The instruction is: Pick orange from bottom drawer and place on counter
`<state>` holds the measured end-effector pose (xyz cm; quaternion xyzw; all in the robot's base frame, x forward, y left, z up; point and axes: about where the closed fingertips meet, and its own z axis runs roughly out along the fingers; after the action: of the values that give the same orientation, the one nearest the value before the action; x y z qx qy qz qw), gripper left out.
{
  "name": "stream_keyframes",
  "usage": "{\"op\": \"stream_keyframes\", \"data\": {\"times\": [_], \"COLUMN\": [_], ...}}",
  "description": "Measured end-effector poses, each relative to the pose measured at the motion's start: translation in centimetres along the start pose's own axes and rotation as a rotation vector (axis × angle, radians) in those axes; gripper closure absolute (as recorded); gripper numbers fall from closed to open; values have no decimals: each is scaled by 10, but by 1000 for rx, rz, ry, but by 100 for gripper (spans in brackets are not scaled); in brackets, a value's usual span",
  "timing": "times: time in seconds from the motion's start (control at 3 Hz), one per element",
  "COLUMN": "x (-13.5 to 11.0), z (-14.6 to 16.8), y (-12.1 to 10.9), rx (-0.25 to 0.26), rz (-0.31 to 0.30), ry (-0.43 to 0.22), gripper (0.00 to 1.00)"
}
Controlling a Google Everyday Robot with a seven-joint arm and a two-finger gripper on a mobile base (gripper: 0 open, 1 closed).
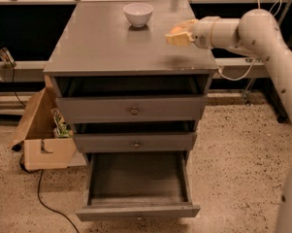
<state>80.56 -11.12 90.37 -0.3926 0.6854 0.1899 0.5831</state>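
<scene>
The jaws are clenched on the orange (pixel 174 35), which shows as a rounded, warm-toned lump at the tip of the gripper (pixel 180 33). Its edge is hard to separate from the pale jaw parts around it. The fruit is therefore in the grasp, in the air, neither in the bottom drawer (pixel 138 181) nor resting on anything.

The gripper hangs above the right part of the counter (pixel 106 47), toward 3 o'clock from the counter's middle. It is inside the right edge and apart from the surface. A soft shadow (pixel 178 61) lies on the counter at 6 o'clock from it.

The coming move turns on one relation: the bare counter lies straight beneath the orange, so the placement looks like a plain descent. The robot's single arm (pixel 247 30) reaches in from 3 o'clock.

Being round, the orange has no long axis and points no way, so it may roll once released.

The white bowl (pixel 138 13) sits at 10 o'clock from the gripper, well apart. The bottom drawer stands pulled out far down at 7 o'clock, its dark interior showing nothing.
</scene>
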Motion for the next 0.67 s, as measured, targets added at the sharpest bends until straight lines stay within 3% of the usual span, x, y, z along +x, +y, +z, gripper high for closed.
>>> {"op": "stream_keyframes", "data": {"times": [0.33, 0.67], "x": [-8, -3], "z": [58, 88], "y": [-15, -18], "rx": [8, 25], "rz": [50, 81], "ry": [30, 52], "gripper": [100, 100]}}
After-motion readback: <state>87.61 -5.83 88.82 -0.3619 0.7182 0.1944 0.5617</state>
